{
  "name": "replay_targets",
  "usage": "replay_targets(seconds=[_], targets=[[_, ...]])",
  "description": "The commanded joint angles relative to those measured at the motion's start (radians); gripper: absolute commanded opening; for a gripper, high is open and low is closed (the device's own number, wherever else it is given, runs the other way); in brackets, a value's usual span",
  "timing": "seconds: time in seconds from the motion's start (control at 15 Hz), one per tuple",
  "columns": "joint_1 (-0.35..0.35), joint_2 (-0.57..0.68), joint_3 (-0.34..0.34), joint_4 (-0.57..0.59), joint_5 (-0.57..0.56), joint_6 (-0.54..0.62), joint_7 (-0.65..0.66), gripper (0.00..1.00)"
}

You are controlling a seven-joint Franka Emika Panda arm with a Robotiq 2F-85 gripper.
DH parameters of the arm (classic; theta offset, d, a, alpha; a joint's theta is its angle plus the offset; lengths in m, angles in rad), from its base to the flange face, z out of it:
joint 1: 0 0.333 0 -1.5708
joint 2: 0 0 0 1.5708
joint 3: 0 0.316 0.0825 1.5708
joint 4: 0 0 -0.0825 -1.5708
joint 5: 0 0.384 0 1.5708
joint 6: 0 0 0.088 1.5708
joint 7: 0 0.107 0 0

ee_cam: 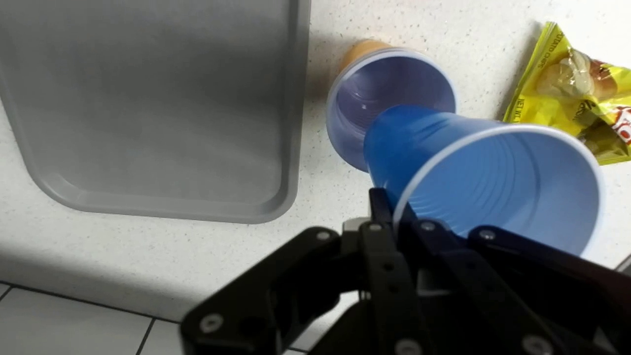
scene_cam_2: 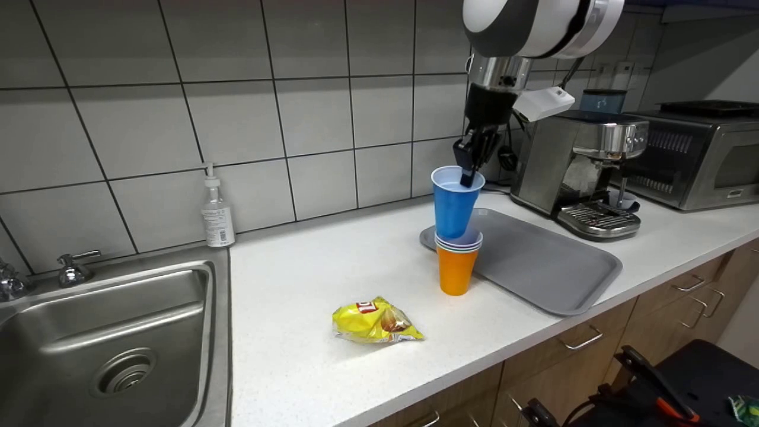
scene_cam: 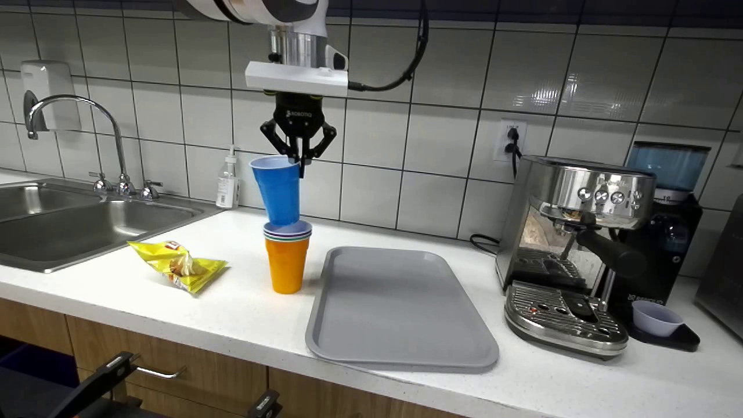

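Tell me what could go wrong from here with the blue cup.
The fingers pinch the blue cup at just one side of its rim, so it may swivel or slip. It leans, its base at the mouth of the stack (contact is unclear), so a sideways move might catch and topple the stack. The tray lies right beside it; a fall could end there.
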Motion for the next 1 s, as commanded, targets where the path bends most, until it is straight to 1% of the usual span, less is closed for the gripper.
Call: replay_targets(seconds=[0.0,0.27,0.93], targets=[[-0.019,0.051,0.015,0.049,0.006,-0.019,0.035,0.01],[-0.022,0.079,0.021,0.063,0.006,-0.021,0.044,0.01],[-0.038,0.07,0.018,0.049,0.005,-0.066,0.036,0.01]])
